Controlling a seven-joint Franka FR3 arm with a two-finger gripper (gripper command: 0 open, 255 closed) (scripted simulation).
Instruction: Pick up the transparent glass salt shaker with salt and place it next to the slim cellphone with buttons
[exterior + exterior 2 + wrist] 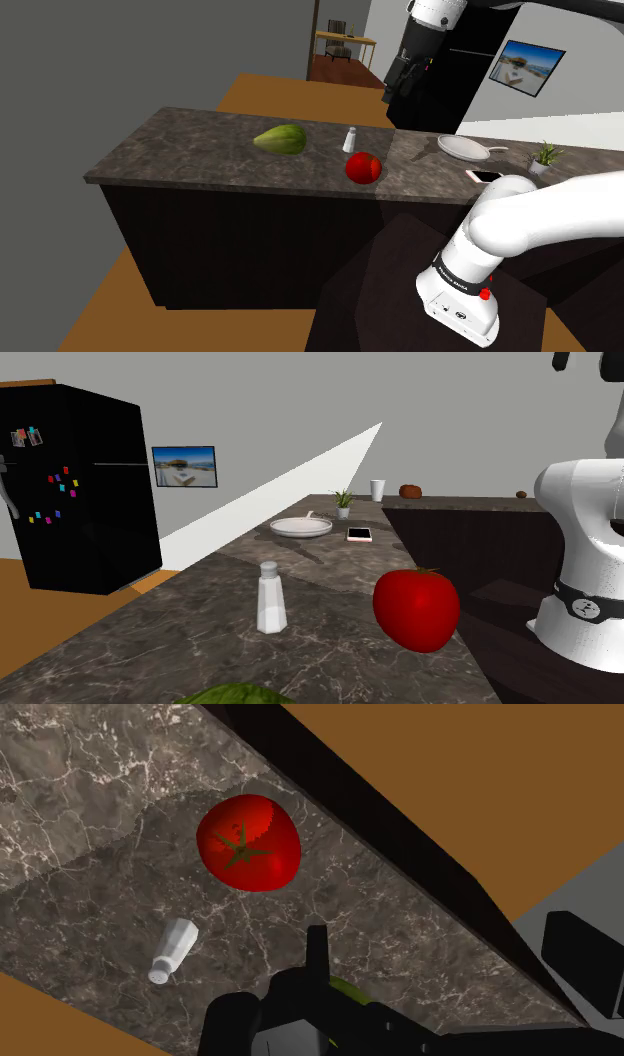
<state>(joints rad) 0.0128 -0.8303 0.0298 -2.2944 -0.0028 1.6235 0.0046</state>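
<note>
The salt shaker [351, 139] is a small clear bottle with a pale cap, standing upright on the dark marble counter [200, 150] between a green fruit and a red tomato [363, 167]. It also appears from close by [271, 597] and from above [173, 950]. The slim phone [484, 177] lies flat farther along the counter, beside a white frying pan; the phone [359, 535] has a pink edge. My gripper [397, 92] hangs high above the counter, up and toward the shoulder view's right of the shaker, open and holding nothing. Its fingertips [565, 360] stand apart.
A green fruit [280, 139] lies at the shoulder view's left of the shaker. The tomato [248, 842] sits close to the counter's front edge. A potted plant [343, 502] and a white cup [377, 489] stand beyond the frying pan. A black fridge [80, 492] stands off the counter.
</note>
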